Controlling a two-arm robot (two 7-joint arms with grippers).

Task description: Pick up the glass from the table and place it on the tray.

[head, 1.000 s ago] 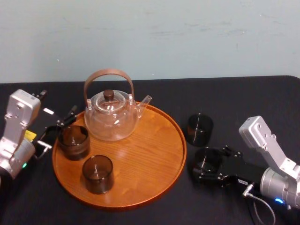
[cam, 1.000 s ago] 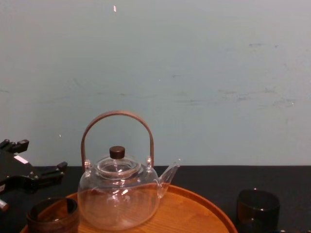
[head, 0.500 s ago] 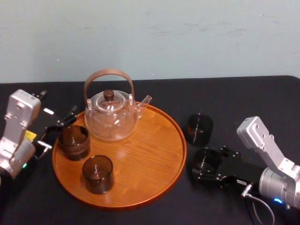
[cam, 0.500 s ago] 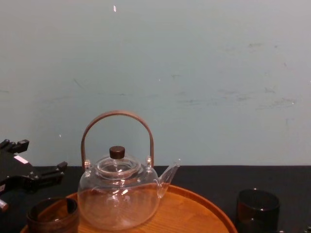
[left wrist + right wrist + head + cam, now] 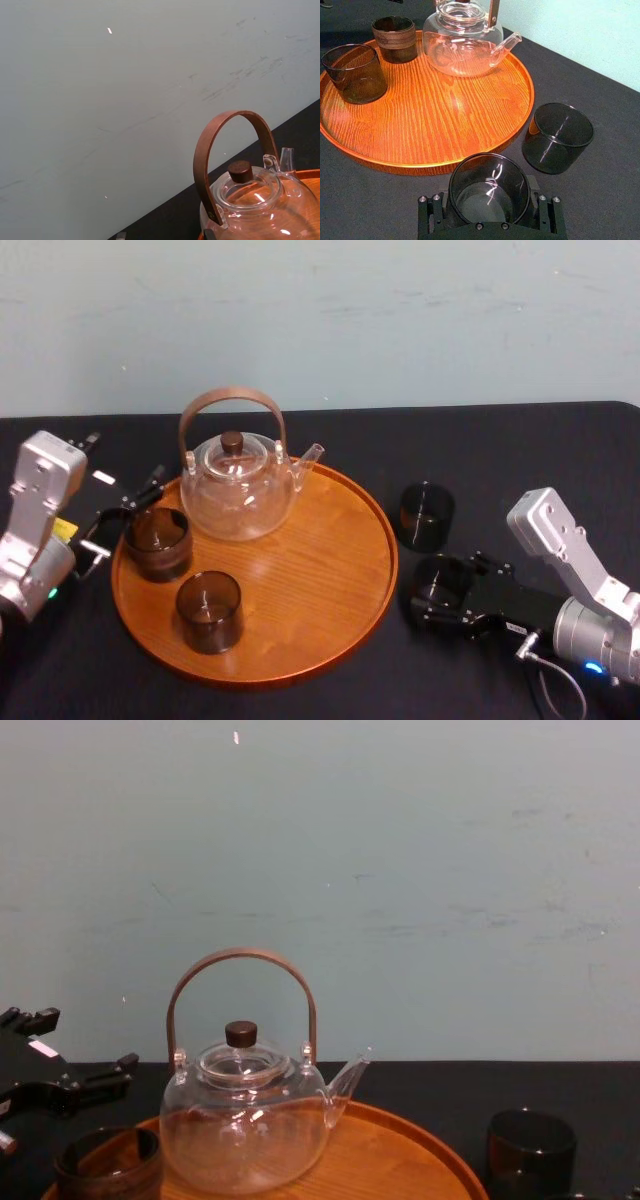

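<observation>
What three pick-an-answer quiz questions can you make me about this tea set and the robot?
1. Where does the teapot stand?
A. on the bare table
B. on the tray
C. in a gripper

2. How many dark glasses are on the tray?
A. one
B. four
C. two

3. How is the glass beside the tray?
A. mouth up, inside the right gripper
B. tipped on its side
C. upside down

Answers:
1 B: the teapot's base rests on the wood at the back of the tray.
2 C: the left glass sits by the open left gripper at the tray's left edge, and the front glass sits nearer the robot.
3 A: the right wrist view looks down into its open mouth, with the gripper around it.
</observation>
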